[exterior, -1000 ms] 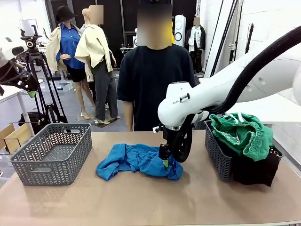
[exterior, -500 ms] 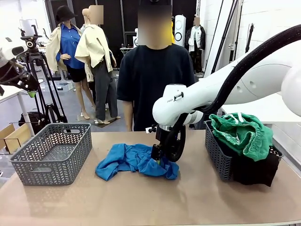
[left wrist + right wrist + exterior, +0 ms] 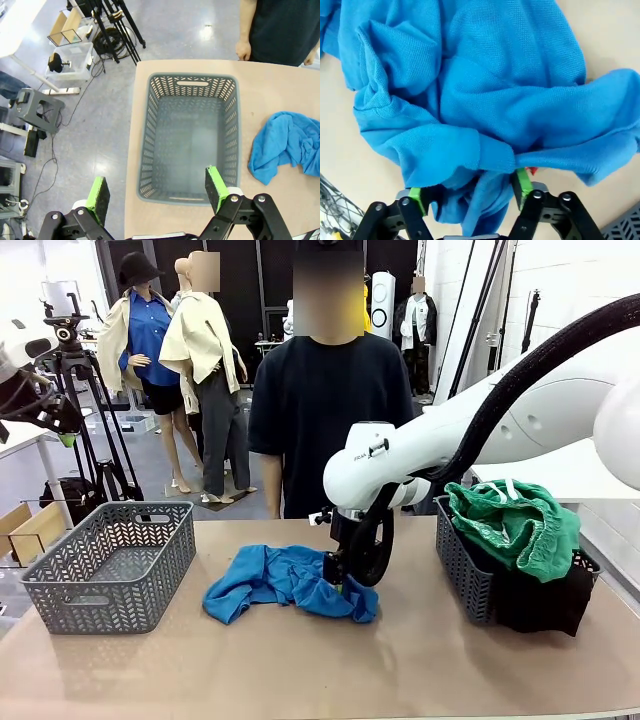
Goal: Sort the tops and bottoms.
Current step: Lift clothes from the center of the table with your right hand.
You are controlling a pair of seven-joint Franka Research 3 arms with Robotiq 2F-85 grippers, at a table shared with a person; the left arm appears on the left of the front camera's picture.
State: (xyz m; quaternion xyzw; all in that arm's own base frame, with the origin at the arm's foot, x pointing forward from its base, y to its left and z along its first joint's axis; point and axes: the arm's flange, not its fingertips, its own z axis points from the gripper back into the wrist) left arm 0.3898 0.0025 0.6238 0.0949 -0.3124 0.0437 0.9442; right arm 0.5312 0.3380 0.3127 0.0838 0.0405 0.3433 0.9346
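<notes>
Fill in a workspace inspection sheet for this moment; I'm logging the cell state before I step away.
Surface: tan table, bare apart from the items below.
Job's things: blue top crumpled mid-table; green shorts piled over a black garment in the right grey basket; left grey basket has nothing in it.
Clutter: nothing seen.
Grippers: right gripper down in the blue top, a fold of cloth between its pads, jaws part closed; left gripper open above the left grey basket.
Cables: black hose along the right arm.
Surroundings: person at the far edge; tripod far left.
</notes>
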